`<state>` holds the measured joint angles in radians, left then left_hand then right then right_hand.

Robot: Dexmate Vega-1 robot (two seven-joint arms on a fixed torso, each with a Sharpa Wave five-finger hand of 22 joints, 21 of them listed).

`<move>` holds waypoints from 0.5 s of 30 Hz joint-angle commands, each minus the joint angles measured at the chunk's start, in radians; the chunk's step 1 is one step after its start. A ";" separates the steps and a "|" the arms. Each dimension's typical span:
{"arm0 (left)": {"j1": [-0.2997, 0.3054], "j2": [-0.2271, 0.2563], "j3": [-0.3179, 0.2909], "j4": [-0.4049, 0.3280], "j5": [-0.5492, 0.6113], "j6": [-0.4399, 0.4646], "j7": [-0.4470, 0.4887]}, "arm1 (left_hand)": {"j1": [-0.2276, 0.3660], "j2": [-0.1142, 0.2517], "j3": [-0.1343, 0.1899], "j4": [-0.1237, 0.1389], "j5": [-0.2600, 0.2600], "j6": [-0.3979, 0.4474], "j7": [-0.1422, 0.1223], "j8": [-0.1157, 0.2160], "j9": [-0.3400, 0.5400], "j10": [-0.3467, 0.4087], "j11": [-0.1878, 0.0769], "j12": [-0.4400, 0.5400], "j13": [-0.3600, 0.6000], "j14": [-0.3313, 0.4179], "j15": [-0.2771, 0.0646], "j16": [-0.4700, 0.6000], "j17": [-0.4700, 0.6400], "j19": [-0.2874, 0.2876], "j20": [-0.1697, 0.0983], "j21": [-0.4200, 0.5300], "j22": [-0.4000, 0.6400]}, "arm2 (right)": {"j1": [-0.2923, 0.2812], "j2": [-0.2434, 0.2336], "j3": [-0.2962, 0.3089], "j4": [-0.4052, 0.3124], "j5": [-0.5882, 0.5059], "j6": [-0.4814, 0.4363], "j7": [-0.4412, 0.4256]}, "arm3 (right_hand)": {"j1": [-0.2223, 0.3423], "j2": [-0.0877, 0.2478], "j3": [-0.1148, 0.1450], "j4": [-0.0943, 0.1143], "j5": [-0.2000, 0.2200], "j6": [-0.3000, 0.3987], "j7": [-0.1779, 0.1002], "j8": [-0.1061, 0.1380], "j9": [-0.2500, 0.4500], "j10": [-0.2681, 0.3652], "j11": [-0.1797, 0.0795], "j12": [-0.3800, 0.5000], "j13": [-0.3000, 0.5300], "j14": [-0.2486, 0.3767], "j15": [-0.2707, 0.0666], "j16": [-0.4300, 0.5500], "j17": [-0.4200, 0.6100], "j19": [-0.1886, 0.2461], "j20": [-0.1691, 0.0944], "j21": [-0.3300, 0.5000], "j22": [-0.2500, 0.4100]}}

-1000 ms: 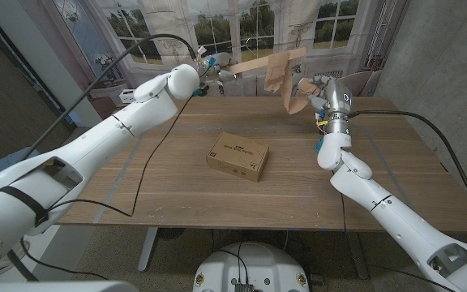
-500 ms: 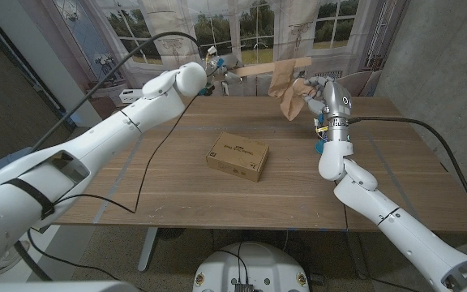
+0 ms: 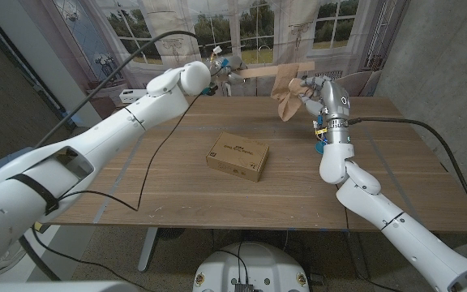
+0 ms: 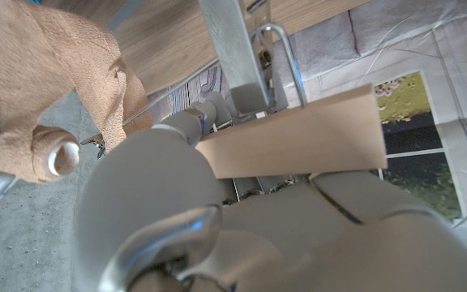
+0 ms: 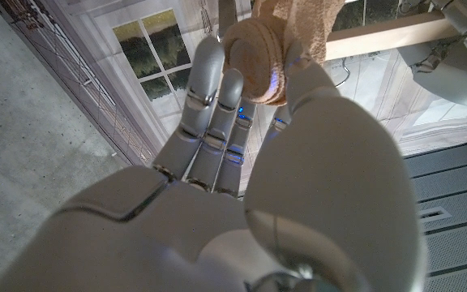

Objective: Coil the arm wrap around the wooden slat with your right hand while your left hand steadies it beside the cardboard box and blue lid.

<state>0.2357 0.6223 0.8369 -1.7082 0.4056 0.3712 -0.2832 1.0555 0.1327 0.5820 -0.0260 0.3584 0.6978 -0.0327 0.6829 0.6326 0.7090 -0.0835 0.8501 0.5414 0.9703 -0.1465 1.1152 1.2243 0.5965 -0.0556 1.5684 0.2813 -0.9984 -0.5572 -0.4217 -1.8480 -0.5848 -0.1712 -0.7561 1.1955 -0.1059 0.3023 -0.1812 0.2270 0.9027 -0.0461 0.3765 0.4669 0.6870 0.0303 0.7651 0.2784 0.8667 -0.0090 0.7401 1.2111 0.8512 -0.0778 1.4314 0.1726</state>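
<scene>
The arm wrap [image 3: 289, 96] hangs off the wooden slat [image 3: 272, 70] above the table's [image 3: 177, 182] far edge; the right hand [image 3: 313, 93] grasps its roll, the left hand [image 3: 217, 69] holds the slat's left end. A closed cardboard box [image 3: 237, 156] sits mid-table, its print unreadable; windows stand behind.

Left wrist view: fingers [image 4: 217, 109] grasp the slat [image 4: 294, 134], tan wrap [image 4: 51, 81] beside.

Right wrist view: fingers [image 5: 209, 89] pinch the rolled wrap [image 5: 258, 53] under the slat [image 5: 387, 36].

A wooden table [image 3: 177, 174] with a plank-grain top carries a closed cardboard box [image 3: 237, 156] near its centre, turned slightly askew. A black cable [image 3: 143, 174] trails across the surface at nine o'clock from the box.
</scene>
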 commanded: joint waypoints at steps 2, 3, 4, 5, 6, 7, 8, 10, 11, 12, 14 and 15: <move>-0.051 -0.015 0.055 0.046 0.029 -0.023 -0.082 | 0.029 0.056 0.080 0.074 -0.004 0.031 0.031 -0.004 0.004 0.068 -0.012 0.094 0.613 0.004 -0.038 0.006 0.002 0.004 -0.070 0.001 0.002 | 0.001 -0.001 0.024 -0.032 -0.051 0.034 -0.035 | 0.190 0.189 0.037 0.031 0.004 0.076 0.071 -0.002 0.008 0.224 -0.039 -0.003 0.400 0.323 -0.209 0.003 0.003 -0.085 -0.090 -0.001 0.001; -0.053 -0.017 0.057 0.050 0.029 -0.027 -0.087 | 0.029 0.056 0.081 0.074 -0.005 0.031 0.029 -0.006 0.003 0.068 -0.013 0.093 0.611 0.004 -0.039 0.006 0.002 0.004 -0.070 0.001 0.002 | 0.002 -0.001 0.025 -0.035 -0.057 0.033 -0.036 | 0.190 0.189 0.038 0.031 0.004 0.076 0.071 -0.002 0.008 0.223 -0.039 -0.004 0.401 0.323 -0.209 0.003 0.003 -0.084 -0.090 -0.001 0.001; -0.057 -0.019 0.060 0.055 0.029 -0.029 -0.093 | 0.029 0.056 0.080 0.074 -0.006 0.031 0.030 -0.006 0.002 0.068 -0.013 0.093 0.611 0.002 -0.039 0.006 0.002 0.003 -0.070 0.001 0.001 | 0.004 0.000 0.026 -0.037 -0.062 0.033 -0.038 | 0.189 0.189 0.038 0.031 0.004 0.075 0.071 -0.002 0.008 0.223 -0.038 -0.004 0.400 0.323 -0.209 0.003 0.003 -0.085 -0.090 -0.001 0.002; -0.059 -0.021 0.064 0.059 0.032 -0.030 -0.096 | 0.029 0.055 0.080 0.074 -0.006 0.031 0.030 -0.006 0.003 0.069 -0.012 0.090 0.606 0.003 -0.037 0.007 0.002 0.003 -0.070 0.001 0.001 | 0.006 0.002 0.027 -0.037 -0.066 0.035 -0.043 | 0.189 0.189 0.038 0.031 0.004 0.075 0.071 -0.003 0.008 0.224 -0.038 -0.005 0.399 0.323 -0.209 0.003 0.003 -0.086 -0.090 -0.001 0.002; -0.062 -0.023 0.066 0.064 0.033 -0.032 -0.101 | 0.029 0.055 0.081 0.074 -0.007 0.029 0.028 -0.006 0.005 0.069 -0.013 0.090 0.606 0.003 -0.036 0.007 0.002 0.003 -0.070 0.000 0.000 | 0.007 0.005 0.027 -0.039 -0.070 0.036 -0.047 | 0.189 0.189 0.038 0.031 0.004 0.075 0.071 -0.003 0.008 0.224 -0.039 -0.005 0.399 0.323 -0.209 0.004 0.003 -0.085 -0.090 -0.001 0.002; -0.064 -0.024 0.069 0.069 0.034 -0.035 -0.105 | 0.029 0.056 0.081 0.074 -0.008 0.030 0.029 -0.007 0.003 0.070 -0.012 0.090 0.605 0.002 -0.035 0.007 0.002 0.003 -0.070 0.000 -0.001 | 0.009 0.004 0.026 -0.044 -0.078 0.034 -0.046 | 0.189 0.189 0.039 0.031 0.004 0.075 0.070 -0.003 0.008 0.223 -0.041 -0.005 0.400 0.323 -0.209 0.004 0.003 -0.086 -0.090 -0.001 0.002; -0.066 -0.026 0.072 0.073 0.035 -0.039 -0.108 | 0.029 0.055 0.081 0.075 -0.008 0.031 0.027 -0.008 0.003 0.068 -0.013 0.091 0.608 0.002 -0.034 0.007 0.001 0.002 -0.069 0.000 -0.001 | 0.011 0.007 0.026 -0.047 -0.087 0.030 -0.050 | 0.188 0.189 0.039 0.031 0.004 0.073 0.071 -0.003 0.009 0.223 -0.040 -0.005 0.401 0.323 -0.209 0.004 0.004 -0.086 -0.090 -0.001 0.002; -0.072 -0.029 0.080 0.081 0.043 -0.042 -0.114 | 0.029 0.055 0.081 0.075 -0.010 0.034 0.031 -0.008 0.002 0.064 -0.016 0.093 0.614 0.001 -0.034 0.008 0.001 0.001 -0.069 0.001 0.000 | 0.017 0.008 0.026 -0.052 -0.094 0.033 -0.049 | 0.187 0.189 0.040 0.031 0.004 0.075 0.070 -0.004 0.009 0.223 -0.041 -0.005 0.401 0.323 -0.209 0.003 0.003 -0.087 -0.091 -0.001 0.002; -0.075 -0.031 0.084 0.086 0.045 -0.045 -0.119 | 0.029 0.055 0.081 0.075 -0.011 0.034 0.030 -0.007 0.004 0.065 -0.014 0.092 0.611 0.001 -0.034 0.008 0.001 0.001 -0.069 0.001 0.000 | 0.021 0.010 0.024 -0.054 -0.105 0.025 -0.048 | 0.187 0.189 0.040 0.031 0.004 0.075 0.071 -0.004 0.009 0.224 -0.040 -0.006 0.400 0.322 -0.209 0.003 0.002 -0.086 -0.090 0.000 0.002; -0.078 -0.034 0.087 0.091 0.044 -0.051 -0.125 | 0.029 0.055 0.081 0.075 -0.011 0.033 0.029 -0.007 0.006 0.065 -0.015 0.090 0.608 0.000 -0.034 0.008 0.001 -0.001 -0.069 0.002 0.001 | 0.031 0.010 0.023 -0.055 -0.107 0.029 -0.042 | 0.187 0.189 0.041 0.031 0.004 0.075 0.070 -0.004 0.008 0.226 -0.039 -0.007 0.398 0.323 -0.209 0.003 0.003 -0.086 -0.090 0.000 0.002; -0.079 -0.035 0.090 0.094 0.048 -0.055 -0.126 | 0.029 0.055 0.081 0.075 -0.012 0.033 0.029 -0.008 0.005 0.066 -0.016 0.090 0.607 0.001 -0.033 0.009 0.001 -0.001 -0.069 0.001 0.000 | 0.038 0.014 0.023 -0.053 -0.113 0.027 -0.040 | 0.187 0.188 0.041 0.031 0.004 0.075 0.070 -0.005 0.009 0.225 -0.040 -0.007 0.398 0.323 -0.209 0.003 0.003 -0.087 -0.090 0.000 0.002; -0.079 -0.036 0.091 0.098 0.047 -0.063 -0.126 | 0.029 0.055 0.081 0.076 -0.012 0.034 0.029 -0.009 0.004 0.068 -0.015 0.090 0.606 0.001 -0.034 0.009 0.001 -0.001 -0.070 0.001 -0.001 | 0.052 0.018 0.021 -0.048 -0.113 0.027 -0.033 | 0.186 0.188 0.042 0.031 0.004 0.076 0.069 -0.005 0.008 0.224 -0.040 -0.007 0.400 0.324 -0.209 0.004 0.003 -0.087 -0.091 0.000 0.002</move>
<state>0.1801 0.6006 0.8978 -1.6477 0.4366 0.3399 -0.3696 1.0555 0.1326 0.5820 -0.0260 0.3471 0.7053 -0.0223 0.6725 0.6326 0.7107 -0.0818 0.8501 0.5415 0.9702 -0.1465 1.1152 1.2219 0.5964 -0.0556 1.5684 0.2783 -0.9886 -0.5538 -0.4017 -1.8855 -0.6553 -0.1436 -0.7931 1.2130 -0.0911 0.3345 -0.1489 0.2268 0.9776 0.0289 0.3755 0.4734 0.7956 0.0398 0.7511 0.2793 0.8668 -0.0090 0.7422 1.2128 0.8512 -0.0778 1.4314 0.1726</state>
